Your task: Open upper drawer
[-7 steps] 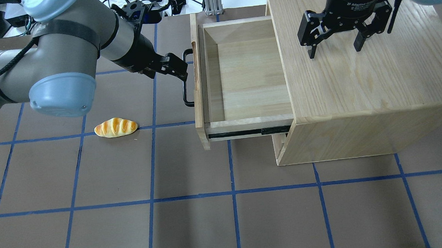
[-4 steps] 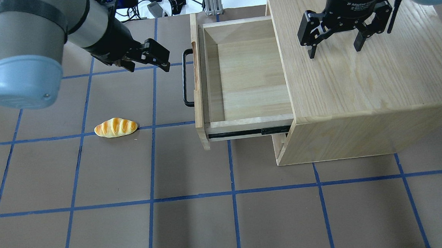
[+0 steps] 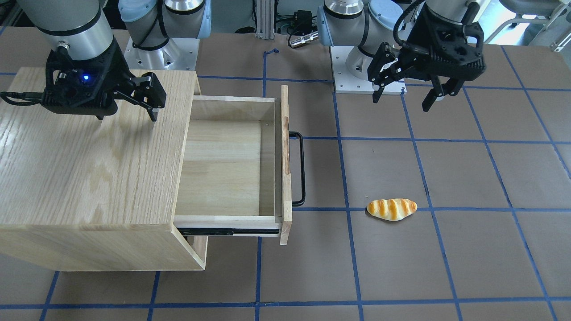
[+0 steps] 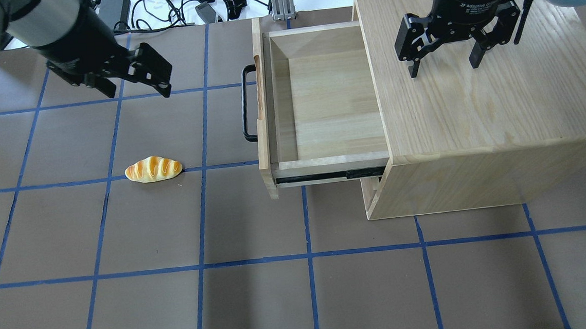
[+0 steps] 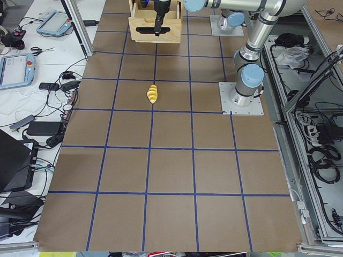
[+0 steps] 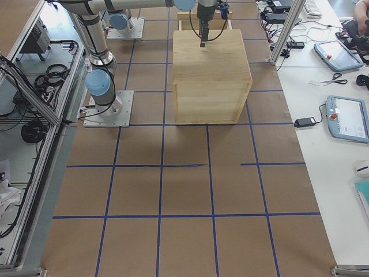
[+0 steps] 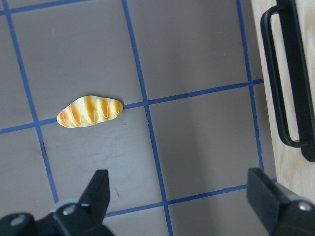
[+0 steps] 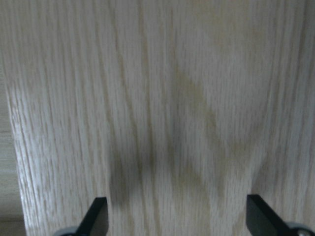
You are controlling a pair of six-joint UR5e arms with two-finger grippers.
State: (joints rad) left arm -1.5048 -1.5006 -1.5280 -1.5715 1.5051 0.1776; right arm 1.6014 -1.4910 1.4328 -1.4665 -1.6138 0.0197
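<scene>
Overhead, the upper drawer (image 4: 330, 105) stands pulled out toward 9 o'clock of the cabinet (image 4: 475, 120). The left gripper (image 4: 138, 91) hangs wide, empty, at 10 o'clock from its handle (image 4: 244, 106); the right gripper (image 4: 444, 69), wide, hovers above the cabinet

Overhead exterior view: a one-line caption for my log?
Upper drawer pulled out, empty; left gripper open, off the handle, near a bread roll; right gripper open above the cabinet top.

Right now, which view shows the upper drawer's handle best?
Exterior front-facing: the whole black handle shows, unobstructed. Overhead shows it too, slightly smaller. Left wrist crops it at the frame edge. Side views: too small or hidden. Right wrist: only the cabinet top.
</scene>
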